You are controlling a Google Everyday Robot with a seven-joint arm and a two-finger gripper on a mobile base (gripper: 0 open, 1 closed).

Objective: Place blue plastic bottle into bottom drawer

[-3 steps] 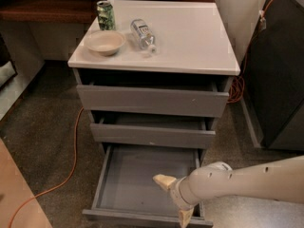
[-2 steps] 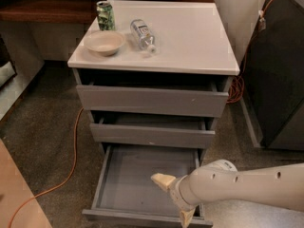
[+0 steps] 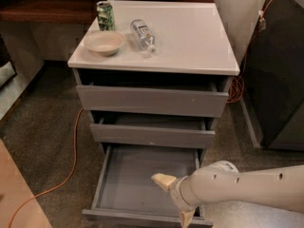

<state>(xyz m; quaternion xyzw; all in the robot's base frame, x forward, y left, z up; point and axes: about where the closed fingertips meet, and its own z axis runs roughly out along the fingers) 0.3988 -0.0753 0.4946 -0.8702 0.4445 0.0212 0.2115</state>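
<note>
Standing pulled out at the foot of the cabinet (image 3: 152, 99), the bottom drawer (image 3: 142, 175) shows its grey floor and side walls; the near right corner of it is covered by the arm (image 3: 247, 186); the two wider drawers above sit a little ajar, with dark gaps over their fronts, and their insides cannot be seen. On the white top, the bowl (image 3: 104, 42) stands upright near the left front corner, only its pale inside showing; the green can (image 3: 105, 15) stands upright just behind it; the blue plastic bottle (image 3: 142, 34) lies on its side just right of the bowl, cap toward the front, apart from both. The gripper (image 3: 171, 199) hangs low over the drawer's right front part; its fingers (image 3: 164, 180) are spread apart with nothing between them, one pointing left over the drawer floor, the other down by the front edge and cut off at the frame's bottom. The bottle lies well apart from the jaws, up on the top; its label is too blurred to read. An orange cable (image 3: 73, 146) trails over the floor at the left.
</note>
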